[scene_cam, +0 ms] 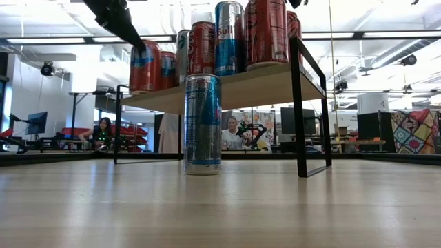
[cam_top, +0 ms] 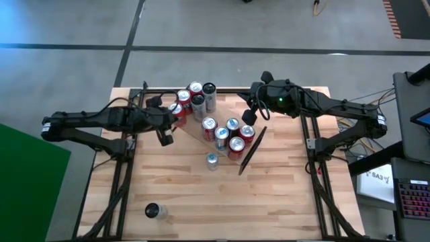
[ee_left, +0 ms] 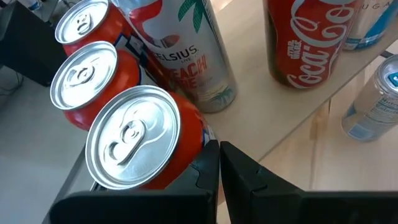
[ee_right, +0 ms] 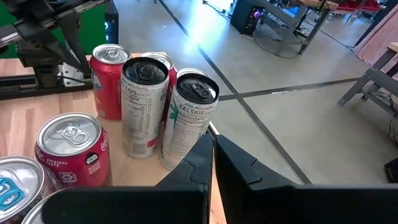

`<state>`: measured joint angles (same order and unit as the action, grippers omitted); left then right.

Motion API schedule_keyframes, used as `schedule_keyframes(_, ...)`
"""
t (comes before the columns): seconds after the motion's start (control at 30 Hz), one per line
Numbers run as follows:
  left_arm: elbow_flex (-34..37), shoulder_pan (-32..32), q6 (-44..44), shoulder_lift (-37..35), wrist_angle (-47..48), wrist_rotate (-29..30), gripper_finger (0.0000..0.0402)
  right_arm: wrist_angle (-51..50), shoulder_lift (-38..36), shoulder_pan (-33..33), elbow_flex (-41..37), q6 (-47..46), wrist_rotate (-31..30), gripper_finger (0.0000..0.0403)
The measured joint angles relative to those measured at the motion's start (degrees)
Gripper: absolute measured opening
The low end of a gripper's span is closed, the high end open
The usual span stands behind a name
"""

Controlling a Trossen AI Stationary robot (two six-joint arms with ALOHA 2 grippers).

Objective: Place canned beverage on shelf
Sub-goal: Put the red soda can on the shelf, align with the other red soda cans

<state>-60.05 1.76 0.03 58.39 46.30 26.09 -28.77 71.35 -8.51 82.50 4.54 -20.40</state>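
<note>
The shelf (cam_top: 193, 129) (scene_cam: 262, 83) stands slantwise at the table's far middle. It carries several cans in two clusters: red and white ones (cam_top: 195, 97) at its far left end, red and blue ones (cam_top: 228, 134) at its right end. A silver-blue can (cam_top: 212, 161) (scene_cam: 202, 124) stands upright on the tabletop just in front of the shelf. My left gripper (cam_top: 166, 138) (ee_left: 219, 152) is shut at the left cluster, close beside a red can (ee_left: 143, 137). My right gripper (cam_top: 248, 115) (ee_right: 211, 143) is shut and hovers above the shelf's far right part, holding nothing. My left gripper has its shut fingertips (ee_left: 208, 155) right at the side of the nearest red can (ee_left: 186, 134), just below its rim, slanting down from the table's left. Whether they touch the can I cannot tell. The can stands upright on the shelf.
A light can (cam_top: 154, 212) with a black top stands alone near the table's front left. The shelf's black end frame (cam_top: 252, 149) (scene_cam: 303, 103) slants across the middle right. Bare tabletop lies in front of the shelf. People sit in the room behind the table.
</note>
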Motion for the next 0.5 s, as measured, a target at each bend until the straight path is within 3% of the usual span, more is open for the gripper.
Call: schedule_keyframes(0.5,0.0,-0.3,-1.1,-0.4,1.2,1.7,0.0000,-1.2,0.0,0.0,0.0,-0.8,0.0,0.0009)
